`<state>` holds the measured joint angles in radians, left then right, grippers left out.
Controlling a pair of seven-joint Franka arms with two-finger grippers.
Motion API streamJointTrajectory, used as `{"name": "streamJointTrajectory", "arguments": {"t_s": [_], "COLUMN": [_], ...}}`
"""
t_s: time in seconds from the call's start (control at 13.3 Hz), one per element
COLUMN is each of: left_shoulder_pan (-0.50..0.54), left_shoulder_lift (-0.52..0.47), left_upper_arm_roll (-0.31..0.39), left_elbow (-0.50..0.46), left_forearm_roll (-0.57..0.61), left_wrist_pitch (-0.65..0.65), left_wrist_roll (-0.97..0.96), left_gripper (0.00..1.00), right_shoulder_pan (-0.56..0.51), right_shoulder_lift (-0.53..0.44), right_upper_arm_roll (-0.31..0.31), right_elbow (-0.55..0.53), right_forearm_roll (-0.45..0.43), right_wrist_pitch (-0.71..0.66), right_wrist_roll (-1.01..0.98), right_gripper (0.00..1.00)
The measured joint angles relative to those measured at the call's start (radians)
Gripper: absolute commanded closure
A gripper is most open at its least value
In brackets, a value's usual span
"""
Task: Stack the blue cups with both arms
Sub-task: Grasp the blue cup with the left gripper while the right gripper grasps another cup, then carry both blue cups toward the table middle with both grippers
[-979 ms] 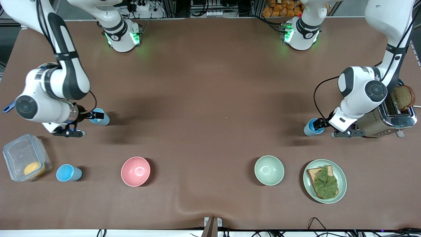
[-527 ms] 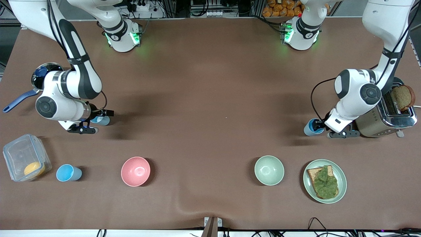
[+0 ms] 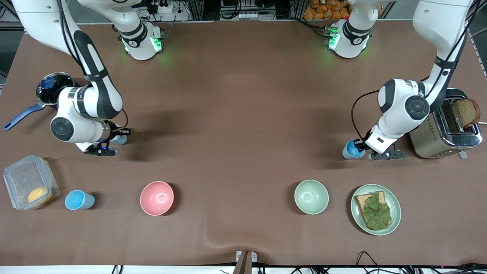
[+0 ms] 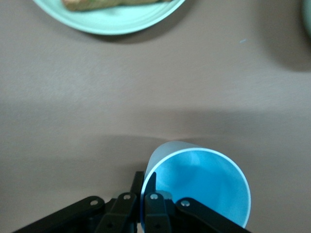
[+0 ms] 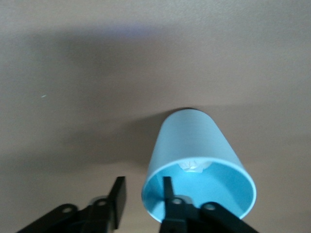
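One blue cup [image 3: 349,150] is at the left arm's end of the table, beside the toaster. My left gripper [image 3: 359,144] is shut on its rim; in the left wrist view the two fingers pinch the wall of the cup [image 4: 199,179] at my left gripper [image 4: 145,182]. A second blue cup [image 3: 121,140] stands at the right arm's end. My right gripper [image 3: 118,133] is open at it. In the right wrist view my right gripper [image 5: 143,189] straddles the wall of that cup [image 5: 192,145], one finger inside and one outside, with a gap. A third blue cup [image 3: 78,199] stands near the front camera.
A pink bowl [image 3: 156,198], a pale green bowl [image 3: 311,196] and a plate [image 3: 395,207] with toast and lettuce lie nearer the front camera. A toaster [image 3: 437,142] holds bread. A clear box [image 3: 23,179] and a pan [image 3: 53,85] are at the right arm's end.
The left gripper has carried its cup away from the toaster toward the table's middle. The right arm has swung toward its cup, which has stayed in place.
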<state>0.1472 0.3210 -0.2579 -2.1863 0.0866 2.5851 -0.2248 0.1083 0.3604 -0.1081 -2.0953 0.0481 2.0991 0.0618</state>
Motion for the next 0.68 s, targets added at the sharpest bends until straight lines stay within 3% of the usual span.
{"name": "streamJointTrajectory", "arguments": {"t_s": [0.38, 0.68], "left_shoulder_pan": [-0.002, -0.003], "left_shoulder_lift": [-0.057, -0.057], "left_upper_arm_roll": [-0.097, -0.173], "left_elbow": [0.201, 0.310], "left_forearm_roll": [0.000, 0.000], "left_wrist_pitch": [-0.295, -0.404], "left_wrist_roll": [-0.113, -0.225], "left_gripper": [1.00, 1.00], "right_shoulder_pan": [0.008, 0.024], "right_shoulder_lift": [0.010, 0.035], "right_upper_arm_roll": [-0.001, 0.000], "right_elbow": [0.077, 0.147], "right_forearm_roll": [-0.001, 0.004], "right_wrist_pitch": [-0.094, -0.166], "right_wrist_roll": [0.005, 0.013], "right_gripper": [1.00, 1.00]}}
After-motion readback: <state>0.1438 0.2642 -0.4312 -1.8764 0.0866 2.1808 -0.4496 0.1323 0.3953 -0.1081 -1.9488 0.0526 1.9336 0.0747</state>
